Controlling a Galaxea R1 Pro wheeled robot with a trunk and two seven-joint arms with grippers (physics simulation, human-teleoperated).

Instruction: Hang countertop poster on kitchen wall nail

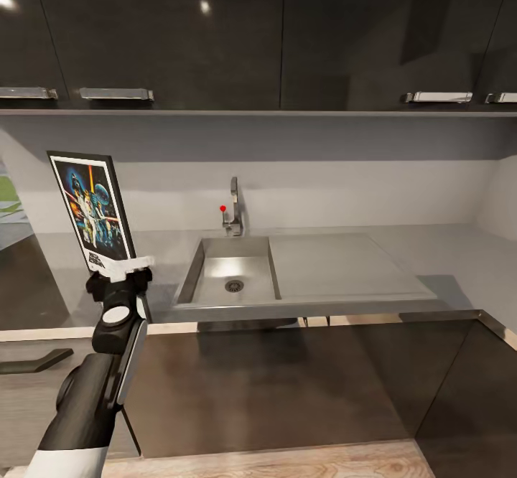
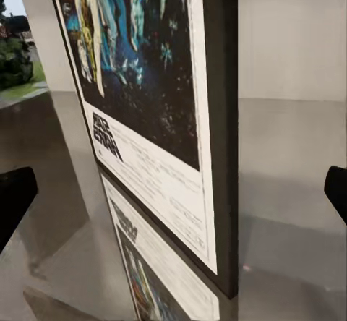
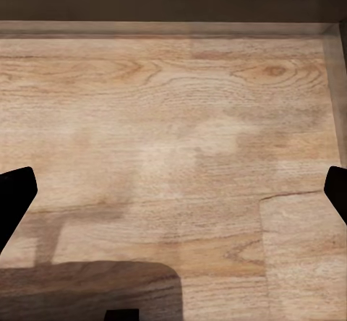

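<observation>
One step looked begun: the poster (image 1: 93, 209) stood upright on the counter (image 1: 402, 255) left of the sink (image 1: 230, 273), between the left gripper's (image 1: 120, 271) open jaws; right jaws gaped over floor (image 3: 181, 133); lifting and hanging remained
</observation>
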